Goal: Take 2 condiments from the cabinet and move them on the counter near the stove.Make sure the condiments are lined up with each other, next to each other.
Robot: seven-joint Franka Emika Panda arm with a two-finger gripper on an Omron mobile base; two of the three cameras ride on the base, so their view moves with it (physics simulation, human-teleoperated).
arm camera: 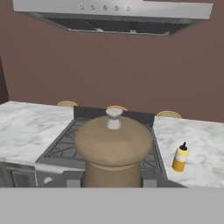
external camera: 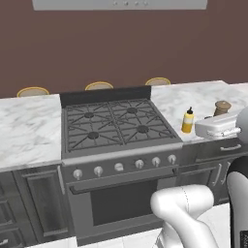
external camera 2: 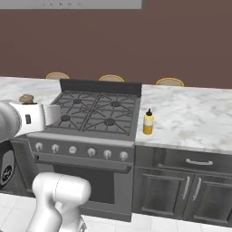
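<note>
The yellow squeeze bottle (external camera: pixel 188 121) stands upright on the marble counter (external camera: pixel 193 99), just right of the gas stove (external camera: pixel 116 125). The gripper (external camera: pixel 224 127), reaching level from the right, pinches the wooden pepper mill (external camera: pixel 222 107) above the counter's near edge. Bare counter lies behind and to the right.

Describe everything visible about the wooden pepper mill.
The pepper mill is a small brown piece that looks like turned wood, with a wide domed cap, a narrower body below and a pale round knob on top. It stands upright, held up in the air in the shut end effector, whose hand hides its lower body in both base views. From the hand view it sits in front of the stove. It is apart from the yellow squeeze bottle standing on the counter.
</note>
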